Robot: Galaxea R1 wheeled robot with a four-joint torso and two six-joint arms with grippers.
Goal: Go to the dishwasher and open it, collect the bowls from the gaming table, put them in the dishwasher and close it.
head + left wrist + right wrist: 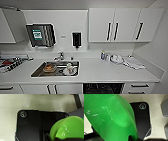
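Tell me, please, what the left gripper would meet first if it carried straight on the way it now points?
Probably the pale speckled floor beyond the lime bowl at that wrist; nothing else shows in that line, though depth is unclear and the gripper's own direction is hard to judge.

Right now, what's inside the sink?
The sink holds a brownish round dish and a white cup or mug on a pale plate, all by the tap. What lies under them is covered.

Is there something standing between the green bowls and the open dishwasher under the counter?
Nothing visible does. The dishwasher shows its dark racked inside below the counter edge, nothing before it. One green bowl shows at the left wrist, another bowl at the right.
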